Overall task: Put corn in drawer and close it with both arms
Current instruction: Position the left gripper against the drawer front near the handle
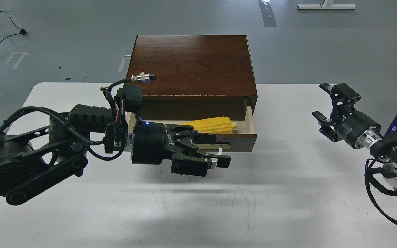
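The corn [209,124] is seen lying inside the open drawer [240,142], long axis parallel to the front, just behind the left gripper [215,151]. That gripper's fingers bracket the handle, closure unclear. The right gripper [323,103], spread and empty, is well apart.

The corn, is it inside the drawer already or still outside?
Inside. The corn lies in the open drawer, behind its pulled-out front; neither gripper holds it.
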Controlling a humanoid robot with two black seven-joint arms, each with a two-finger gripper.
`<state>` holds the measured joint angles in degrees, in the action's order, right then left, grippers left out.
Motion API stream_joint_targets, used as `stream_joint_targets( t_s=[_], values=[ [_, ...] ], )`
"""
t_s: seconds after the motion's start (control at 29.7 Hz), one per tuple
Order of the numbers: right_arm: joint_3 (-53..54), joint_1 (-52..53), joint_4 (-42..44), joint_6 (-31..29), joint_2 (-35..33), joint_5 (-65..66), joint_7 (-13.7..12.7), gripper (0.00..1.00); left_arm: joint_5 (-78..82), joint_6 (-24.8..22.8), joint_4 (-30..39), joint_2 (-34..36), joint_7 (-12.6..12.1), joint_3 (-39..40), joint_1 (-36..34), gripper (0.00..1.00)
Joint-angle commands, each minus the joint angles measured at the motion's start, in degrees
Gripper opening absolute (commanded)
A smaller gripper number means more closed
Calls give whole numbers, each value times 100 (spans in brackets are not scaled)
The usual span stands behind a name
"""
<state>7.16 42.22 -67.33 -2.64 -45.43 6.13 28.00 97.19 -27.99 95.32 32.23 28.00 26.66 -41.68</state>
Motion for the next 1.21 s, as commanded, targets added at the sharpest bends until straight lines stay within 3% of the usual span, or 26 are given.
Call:
stream_joint_targets(
  t_s=[0.0, 0.03, 0.07, 0.24, 0.47, 1.18],
  values=[
    [-5, -39, 10, 18, 52, 2, 0, 100, -16, -1, -74, -6, 0, -214, 159, 32],
    [-5, -39, 10, 18, 61, 2, 0, 100, -25, -1, -153, -6, 0, -223, 317, 6],
    [-5, -47, 10, 18, 61, 2, 0, 100, -68, -1, -310, -6, 0, -223, 536, 0],
    [-5, -91, 10, 18, 78, 2, 0, 100, -471, -1, -662, 90, 0, -152, 1020, 0],
    [-5, -188, 10, 18, 78, 2, 0, 100, -1377, -1, -1024, 117, 0, -74, 1048, 0],
    [-5, -241, -17, 26, 210, 2, 0, 100, -1695, -1, -1551, 90, 0, 155, 1048, 0]
  ],
)
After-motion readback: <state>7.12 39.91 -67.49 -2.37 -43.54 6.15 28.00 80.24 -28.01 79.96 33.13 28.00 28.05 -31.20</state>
